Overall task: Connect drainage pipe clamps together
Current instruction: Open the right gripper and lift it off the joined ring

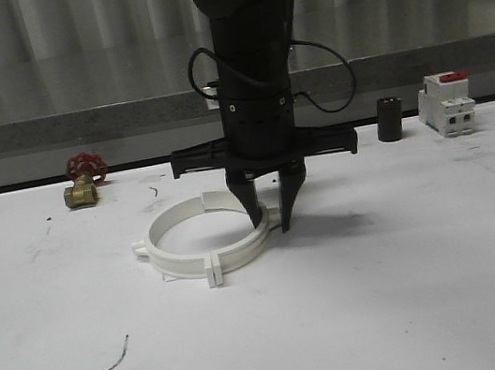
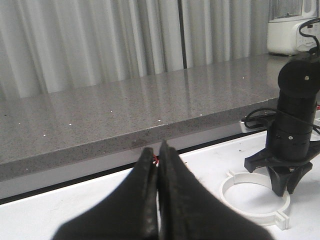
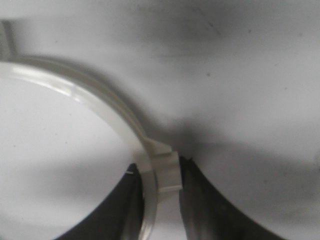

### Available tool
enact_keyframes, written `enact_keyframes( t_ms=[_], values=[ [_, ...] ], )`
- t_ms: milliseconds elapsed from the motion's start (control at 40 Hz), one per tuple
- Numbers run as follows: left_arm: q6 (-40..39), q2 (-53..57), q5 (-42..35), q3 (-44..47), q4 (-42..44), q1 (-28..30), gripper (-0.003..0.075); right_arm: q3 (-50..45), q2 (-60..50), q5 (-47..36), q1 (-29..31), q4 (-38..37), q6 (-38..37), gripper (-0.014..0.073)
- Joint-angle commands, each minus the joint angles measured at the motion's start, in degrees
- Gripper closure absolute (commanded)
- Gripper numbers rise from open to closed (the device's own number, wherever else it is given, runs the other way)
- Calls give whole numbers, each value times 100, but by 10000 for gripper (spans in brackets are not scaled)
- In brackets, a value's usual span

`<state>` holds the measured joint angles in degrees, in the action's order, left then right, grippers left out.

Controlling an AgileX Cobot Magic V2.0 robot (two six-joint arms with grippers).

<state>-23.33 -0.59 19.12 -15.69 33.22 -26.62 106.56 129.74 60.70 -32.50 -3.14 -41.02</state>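
The two white pipe clamps (image 1: 208,241) lay as a ring near the middle of the white table (image 1: 417,289). The right gripper (image 1: 273,222) stood over the ring's right side, pointing straight down, its two fingers apart with the ring's wall and one end tab (image 3: 167,170) between them. Whether the pads pressed the plastic could not be told. The left gripper (image 2: 158,165) hung above the table with its fingers together, holding nothing. Along the table's far edge stood a brass valve (image 1: 83,188) with a red handle to the left, and a small black cylinder (image 1: 389,118) beside a white-and-red breaker (image 1: 446,104) to the right, all well apart from the ring.
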Motion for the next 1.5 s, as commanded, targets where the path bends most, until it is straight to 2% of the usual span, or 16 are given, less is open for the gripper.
enact_keyframes(
  t_ms=[0, 100, 175, 325, 425, 874, 974, 1049, 1174, 1249, 1474],
  values=[
    [-24, -55, -397, -162, 64, 6, 741, 154, -305, -82, 4, -47, 2, 414],
    [-24, -55, -397, -162, 64, 6, 741, 154, -305, -56, 4, -47, 2, 395],
    [-24, -55, -397, -162, 64, 6, 741, 154, -305, -56, 4, -47, 2, 337],
    [-24, -55, -397, -162, 64, 6, 741, 154, -305, -103, 4, -47, -2, 166],
    [-24, -55, -397, -162, 64, 6, 741, 191, -305, -121, 4, -97, -18, 105],
    [-24, -55, -397, -162, 64, 6, 741, 615, -636, 614, 4, -175, -3, 99],
    [-24, -55, -397, -162, 64, 6, 741, 615, -749, 733, 4, 20, 241, 174],
    [-24, -55, -397, -162, 64, 6, 741, 615, -827, 803, 4, 235, 421, 314],
    [-24, -55, -397, -162, 64, 6, 741, 603, -1045, 876, 4, 314, 490, 606],
    [-24, -55, -397, -162, 64, 6, 741, 571, -1214, 925, 4, 279, 613, 732],
    [-24, -55, -397, -162, 64, 6, 741, -190, -2069, 745, 52, -79, 991, 715]
  ],
)
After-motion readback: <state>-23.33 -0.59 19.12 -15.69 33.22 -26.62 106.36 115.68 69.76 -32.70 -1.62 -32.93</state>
